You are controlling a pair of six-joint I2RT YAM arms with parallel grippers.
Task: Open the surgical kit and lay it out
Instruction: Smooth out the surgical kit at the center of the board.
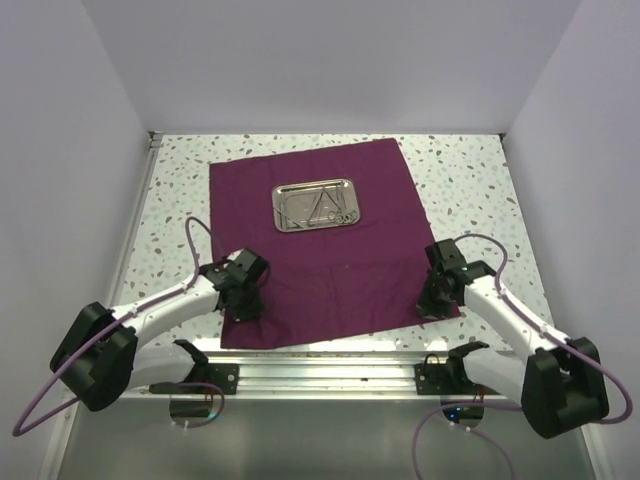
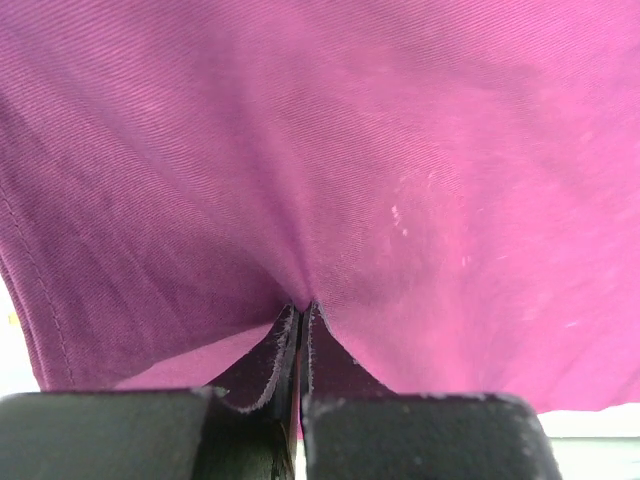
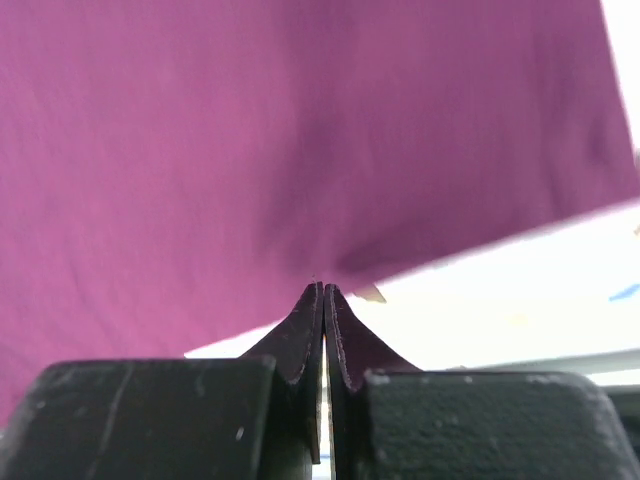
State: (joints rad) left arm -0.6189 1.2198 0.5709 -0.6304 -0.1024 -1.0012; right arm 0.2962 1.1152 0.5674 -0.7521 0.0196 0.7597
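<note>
The surgical kit lies spread out: a dark purple cloth wrap [image 1: 330,275] flat on the speckled table, with a small steel tray [image 1: 284,192] on its far half holding thin silver instruments [image 1: 320,210]. My left gripper [image 1: 243,305] is at the cloth's near-left corner. In the left wrist view it [image 2: 302,306] is shut, with the cloth [image 2: 350,150] puckered into its tips. My right gripper [image 1: 435,303] is at the near-right corner. In the right wrist view it [image 3: 322,286] is shut right at the edge of the cloth [image 3: 250,130], not holding it.
White walls enclose the table [image 1: 460,170] on the left, back and right. A metal rail [image 1: 320,372] runs along the near edge between the two arm bases. Purple cables loop beside each arm.
</note>
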